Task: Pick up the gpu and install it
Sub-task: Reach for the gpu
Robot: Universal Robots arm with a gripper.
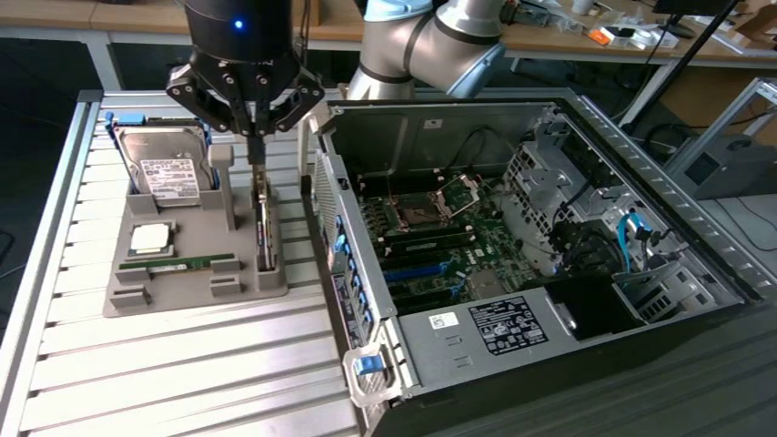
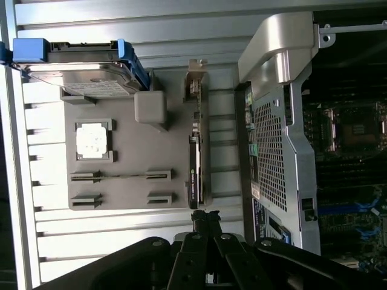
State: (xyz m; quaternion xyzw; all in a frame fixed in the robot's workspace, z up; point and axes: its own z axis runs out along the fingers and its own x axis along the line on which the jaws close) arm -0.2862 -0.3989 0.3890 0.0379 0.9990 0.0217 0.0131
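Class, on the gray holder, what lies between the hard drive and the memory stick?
A square silver chip sits between the hard drive and the memory stick, clearest in the exterior view.

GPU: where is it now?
In the exterior view the GPU stands on edge in the grey holder, on the side nearest the open computer case, below the gripper.

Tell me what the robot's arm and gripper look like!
The arm is a chunky silver-grey tube with a light blue cap at one joint. Its end is a black cylinder with a tiny blue light. The gripper is black, with jointed fingers.
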